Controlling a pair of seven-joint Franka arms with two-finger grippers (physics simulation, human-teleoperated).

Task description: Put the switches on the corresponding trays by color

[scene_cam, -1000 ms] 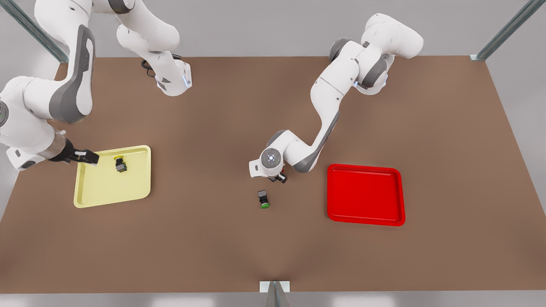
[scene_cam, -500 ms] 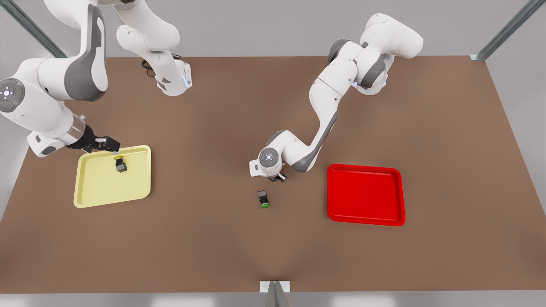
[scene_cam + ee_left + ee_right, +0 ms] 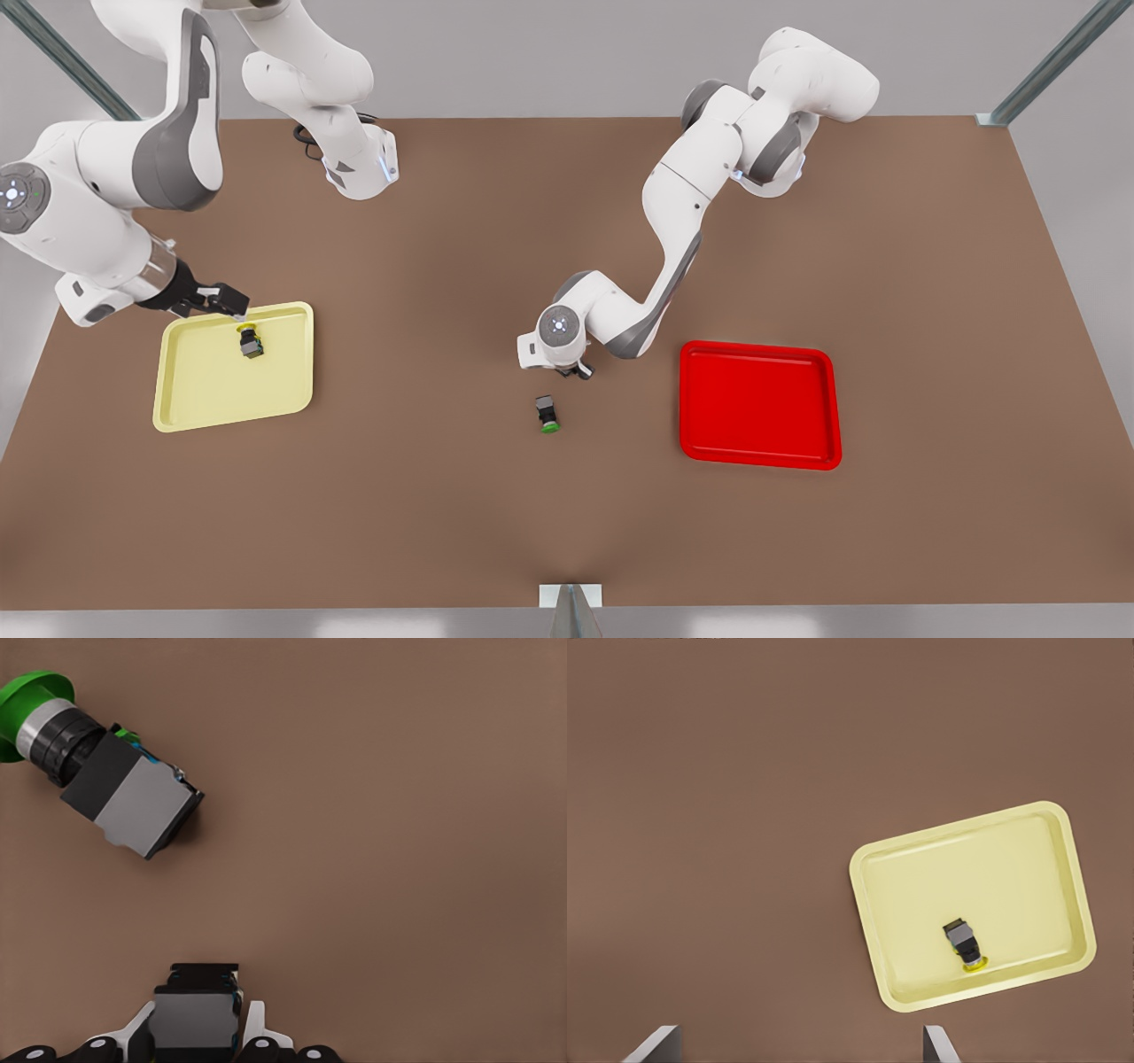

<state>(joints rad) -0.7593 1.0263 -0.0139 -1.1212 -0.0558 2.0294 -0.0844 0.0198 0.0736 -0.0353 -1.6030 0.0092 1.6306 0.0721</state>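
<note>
At the left hand: clenched round a grey-bodied switch, pads pressed to both its sides, cap hidden, so judged rather than seen to be the red one. Hangs low over the table with wrist pointing straight down and forearm folded back toward the far edge. Has barely shifted over the last second, only settling a touch lower. Just beyond the fingertips, lying on its side and untouched: the green switch, no part of the task. Well off to one side of this hand, toward the front view's right: the red tray, nothing in it yet, so probably a lift and carry across still to come. At the right hand: released, fingers spread wide with nothing between them. Has swung within the last second from the yellow tray's outer edge to its far corner, then held there, wrist tilted down and inward. Below and just ahead of this hand: the yellow switch, resting on its side inside the yellow tray, near the far rim, apart from the fingers. Reads as a finished drop and a retreat, leaving half the task done; waits now.
</note>
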